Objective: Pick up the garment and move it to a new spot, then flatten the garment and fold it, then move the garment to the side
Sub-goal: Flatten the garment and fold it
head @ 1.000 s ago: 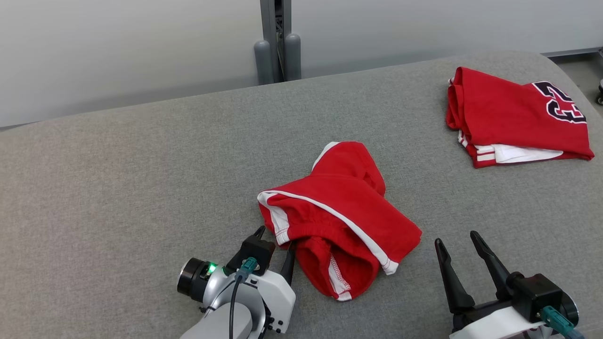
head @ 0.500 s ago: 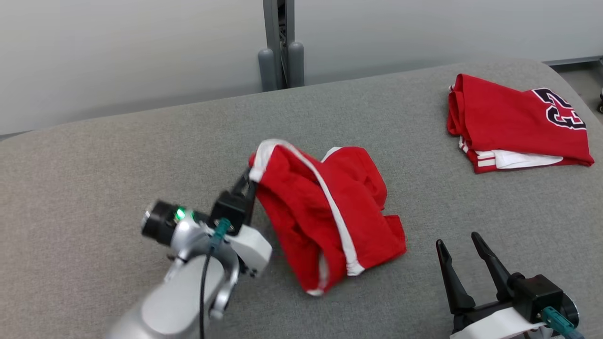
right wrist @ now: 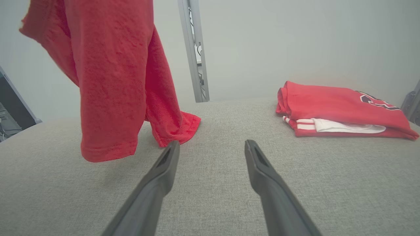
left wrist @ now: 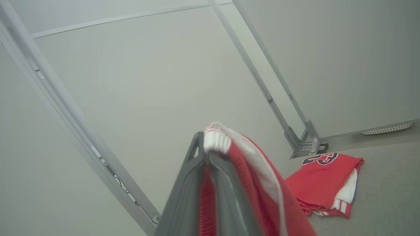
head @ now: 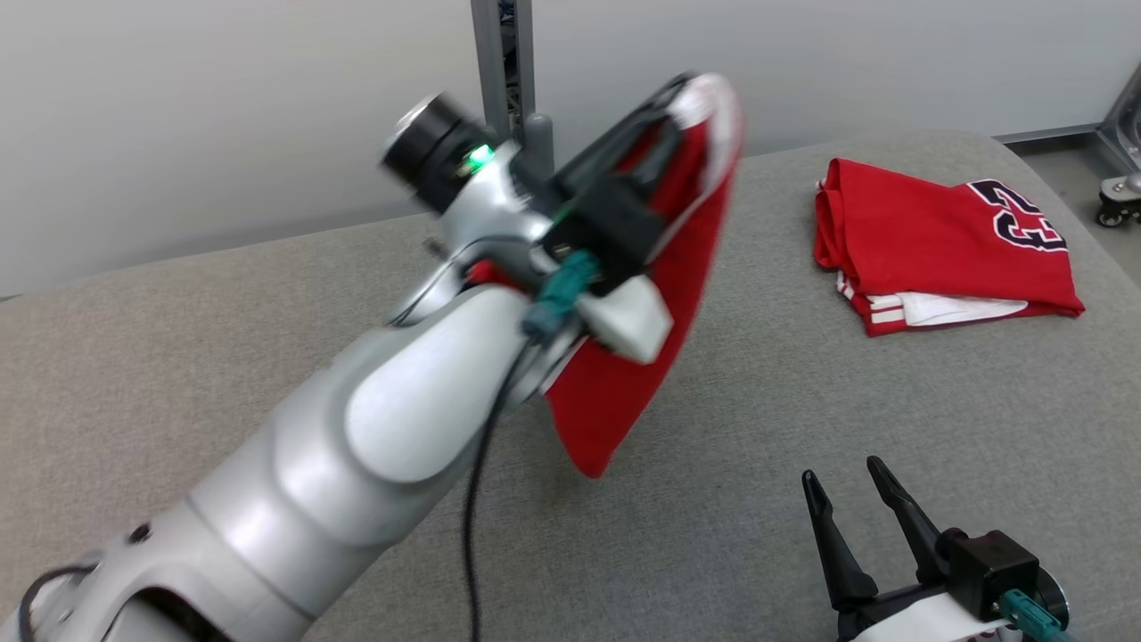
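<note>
Surface: the grey woven padded tabletop (head: 784, 428) looks grippy, so I judge you should lift cloth over it, not drag.
Garment: the red soft-knit shorts with white trim (head: 624, 392) hang in the air over the middle of the tabletop. You cannot tell from the right wrist view whether the lowest hem clears it.
Handling: light, limp and unbreakable by the look; expect swinging and bunching. Take hold at the thick trimmed band or a hem corner.
Neighbour: the folded red jersey with a dark number (head: 936, 241) lies far right, well apart from the shorts.
Left arm: your left gripper (left wrist: 205, 154) is pinched onto the white-trimmed edge, and the cloth drapes below it.
Right arm: your right gripper (head: 841, 470) is spread wide and holds nothing, low and near, apart from the shorts.
</note>
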Tool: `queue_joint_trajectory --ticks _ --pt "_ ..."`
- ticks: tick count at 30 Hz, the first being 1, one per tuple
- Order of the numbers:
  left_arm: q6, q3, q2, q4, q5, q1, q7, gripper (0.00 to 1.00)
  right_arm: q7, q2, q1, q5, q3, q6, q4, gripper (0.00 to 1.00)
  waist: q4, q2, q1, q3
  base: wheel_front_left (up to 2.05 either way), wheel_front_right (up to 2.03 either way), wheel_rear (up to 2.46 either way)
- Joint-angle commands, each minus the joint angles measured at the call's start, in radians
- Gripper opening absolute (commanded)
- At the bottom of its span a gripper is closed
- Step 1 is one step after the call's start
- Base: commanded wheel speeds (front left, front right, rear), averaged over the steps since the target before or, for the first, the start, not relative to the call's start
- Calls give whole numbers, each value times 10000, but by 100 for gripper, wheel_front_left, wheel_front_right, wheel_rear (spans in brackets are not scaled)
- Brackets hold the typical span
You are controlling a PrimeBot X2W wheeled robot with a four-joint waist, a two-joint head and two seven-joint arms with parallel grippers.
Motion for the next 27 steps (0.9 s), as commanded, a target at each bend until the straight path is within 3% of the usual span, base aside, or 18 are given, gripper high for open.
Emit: queue_joint_trajectory --ticks 1,6,9,20,27 --pt "-59 -33 -54 35 86 -324 93 0 0 -17 -65 30 6 -3 8 100 -89 0 0 18 0 0 0" --pt "-222 -492 -482 765 -70 -698 1626 0 0 -12 -65 35 68 -4 11 100 -286 0 0 60 0 0 0" --pt "-185 -707 -301 1432 -232 -90 2089 0 0 -13 -28 64 21 -4 -68 100 -315 0 0 133 0 0 0" --pt "287 -845 680 2187 -916 2949 1001 0 0 -7 371 -97 -468 -4 -242 100 555 0 0 416 0 0 0" --pt "403 -867 1322 2084 -884 3620 335 0 0 -13 477 -210 -515 -4 -153 100 992 0 0 289 0 0 0"
